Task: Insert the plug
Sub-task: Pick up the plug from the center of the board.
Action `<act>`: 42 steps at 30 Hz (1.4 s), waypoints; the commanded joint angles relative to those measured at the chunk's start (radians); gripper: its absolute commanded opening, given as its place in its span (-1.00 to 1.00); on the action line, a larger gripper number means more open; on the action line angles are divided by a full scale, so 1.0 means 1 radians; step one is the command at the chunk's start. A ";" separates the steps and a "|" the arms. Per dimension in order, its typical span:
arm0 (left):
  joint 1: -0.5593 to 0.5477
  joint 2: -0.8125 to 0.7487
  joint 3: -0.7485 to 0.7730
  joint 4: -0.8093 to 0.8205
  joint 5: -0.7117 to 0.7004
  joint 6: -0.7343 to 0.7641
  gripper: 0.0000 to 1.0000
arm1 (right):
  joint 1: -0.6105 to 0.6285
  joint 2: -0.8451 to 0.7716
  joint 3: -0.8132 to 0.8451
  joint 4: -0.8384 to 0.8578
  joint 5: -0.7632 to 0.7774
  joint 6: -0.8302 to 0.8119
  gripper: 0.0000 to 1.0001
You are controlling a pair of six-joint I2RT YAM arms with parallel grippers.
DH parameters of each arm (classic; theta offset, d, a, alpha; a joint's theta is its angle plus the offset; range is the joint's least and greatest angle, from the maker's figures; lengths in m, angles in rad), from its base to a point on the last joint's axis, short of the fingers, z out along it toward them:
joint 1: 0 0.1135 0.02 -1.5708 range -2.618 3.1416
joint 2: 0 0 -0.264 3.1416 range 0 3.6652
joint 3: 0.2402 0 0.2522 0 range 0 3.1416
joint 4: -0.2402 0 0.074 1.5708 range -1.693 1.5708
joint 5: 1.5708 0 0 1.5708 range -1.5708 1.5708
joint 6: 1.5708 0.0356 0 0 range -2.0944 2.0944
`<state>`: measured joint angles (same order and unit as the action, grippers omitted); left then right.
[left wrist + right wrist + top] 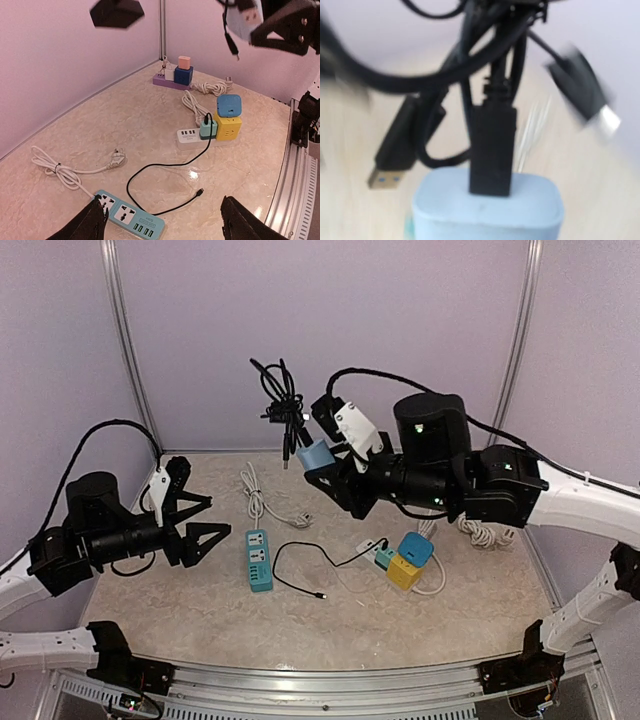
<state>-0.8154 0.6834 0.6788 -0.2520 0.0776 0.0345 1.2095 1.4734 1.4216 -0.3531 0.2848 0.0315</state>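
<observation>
The right jaws are clenched on a light-blue adapter [313, 454], held in the air over the far half of the counter [170, 605], a little left of its middle. A black plug [492, 150] sits seated in the adapter's upper face. From it a tangled cable bundle [282, 400] rises and droops. A loose USB connector [390, 169] with a blue tongue hangs on one side of the adapter, and a second connector [585, 97] on the other side is too blurred to read. The right arm [470, 475] reaches in from the right edge.

The left jaws are released, standing wide apart with nothing between them, and hover over the left edge of the counter; both fingers [85, 225] show low in the left wrist view.

On the counter a teal power strip [258, 560] lies left of the middle. Just beside it, on its right, a thin black cable [300, 575] curls away to a teal block [208, 129] plugged into a white USB strip [187, 138] right of the middle. Touching that block is a yellow cube [404, 573] with a blue cube [415, 548] on top.

A white cord [262, 498] lies coiled toward the far edge and another white cord [482, 532] near the right edge. In the far right corner a purple strip [167, 81] carries a navy cube [183, 75] — a pink block [184, 62] tops it.
</observation>
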 commanded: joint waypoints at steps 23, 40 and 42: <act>-0.113 0.217 0.256 0.142 0.148 0.076 0.66 | -0.008 -0.055 0.094 0.218 -0.281 -0.357 -1.00; -0.114 0.311 0.276 0.093 0.229 0.131 -0.05 | -0.012 -0.049 0.099 0.236 -0.283 -0.363 -1.00; -0.114 0.303 0.272 0.096 0.235 0.126 -0.18 | -0.014 -0.048 0.097 0.235 -0.282 -0.361 -1.00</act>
<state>-0.9226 0.9974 0.9360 -0.1497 0.2760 0.1482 1.2049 1.4490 1.4914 -0.1669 0.0139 -0.3290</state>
